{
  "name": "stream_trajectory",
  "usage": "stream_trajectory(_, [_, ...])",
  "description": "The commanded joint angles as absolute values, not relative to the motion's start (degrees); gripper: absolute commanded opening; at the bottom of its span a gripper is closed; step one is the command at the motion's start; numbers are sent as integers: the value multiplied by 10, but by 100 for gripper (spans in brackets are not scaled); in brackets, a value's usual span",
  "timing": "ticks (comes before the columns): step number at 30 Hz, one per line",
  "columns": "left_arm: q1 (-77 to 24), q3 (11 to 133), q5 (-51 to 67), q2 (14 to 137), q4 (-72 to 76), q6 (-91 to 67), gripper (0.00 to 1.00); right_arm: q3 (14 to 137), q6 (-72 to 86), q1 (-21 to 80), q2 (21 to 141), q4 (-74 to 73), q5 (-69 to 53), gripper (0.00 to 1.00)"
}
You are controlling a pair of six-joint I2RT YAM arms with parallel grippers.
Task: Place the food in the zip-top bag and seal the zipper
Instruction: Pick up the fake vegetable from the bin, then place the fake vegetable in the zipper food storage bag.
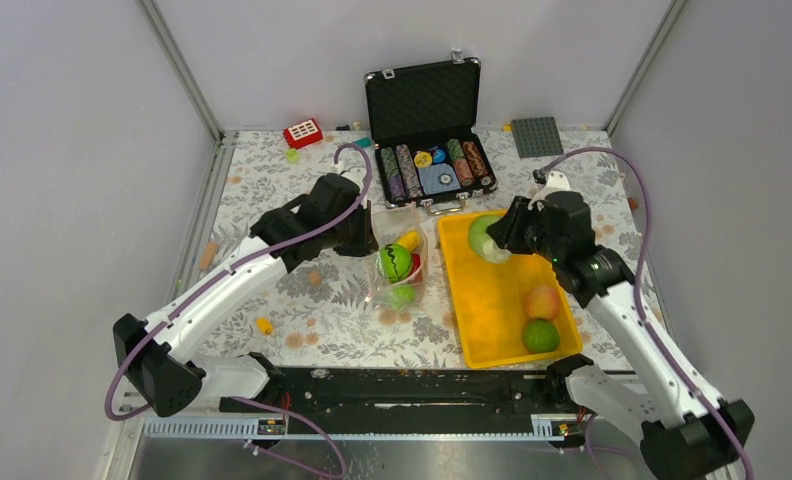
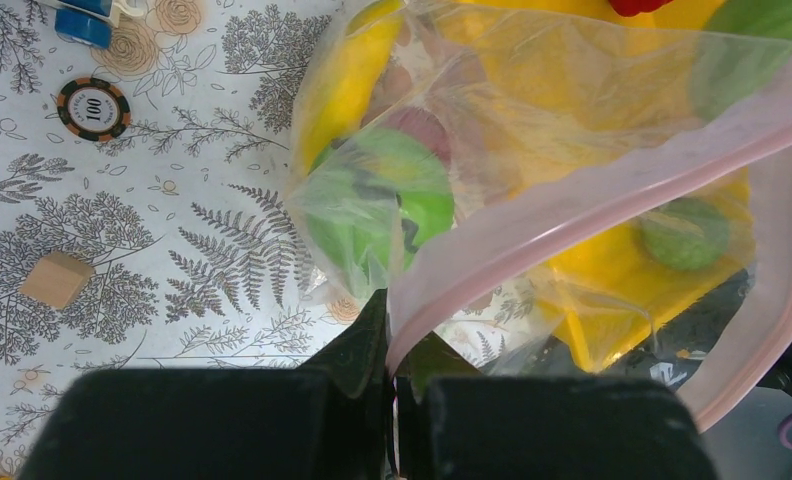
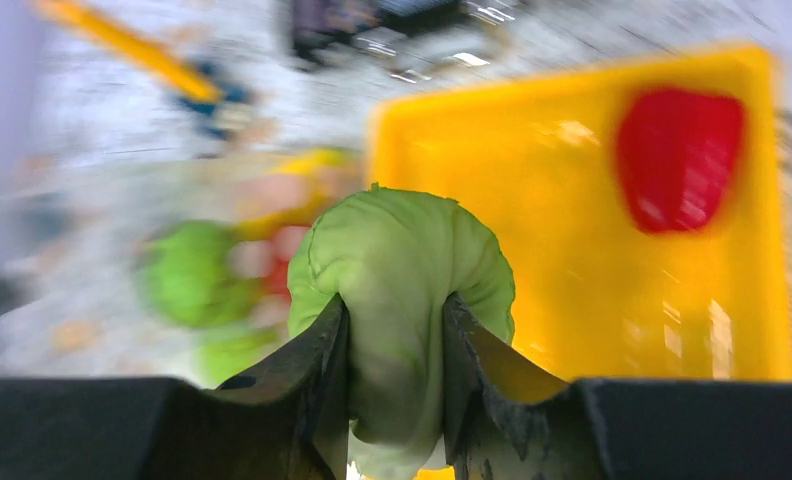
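Overhead, your left gripper (image 1: pixel 360 236) holds the zip-top bag (image 1: pixel 404 228) just left of the yellow tray (image 1: pixel 492 300). Left wrist: jaws pinched closed on the zipper (image 2: pixel 572 205). Right wrist: your right gripper (image 3: pixel 397 345) squeezes a green toy vegetable (image 3: pixel 402 255).

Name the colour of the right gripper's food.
Pale green; the food shows best in the right wrist view.

I look down from above-behind; wrist cameras peer close past the left gripper (image 2: pixel 392 340) and right gripper (image 3: pixel 394 310), sharing the yellow tray (image 3: pixel 572 200) ahead.
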State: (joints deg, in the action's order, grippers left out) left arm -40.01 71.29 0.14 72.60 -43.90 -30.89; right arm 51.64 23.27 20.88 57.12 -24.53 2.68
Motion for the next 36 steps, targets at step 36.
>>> stream_trajectory(36, [-397,734,52,709,-407,-315,0,614,128,466,656,-102,-15,17])
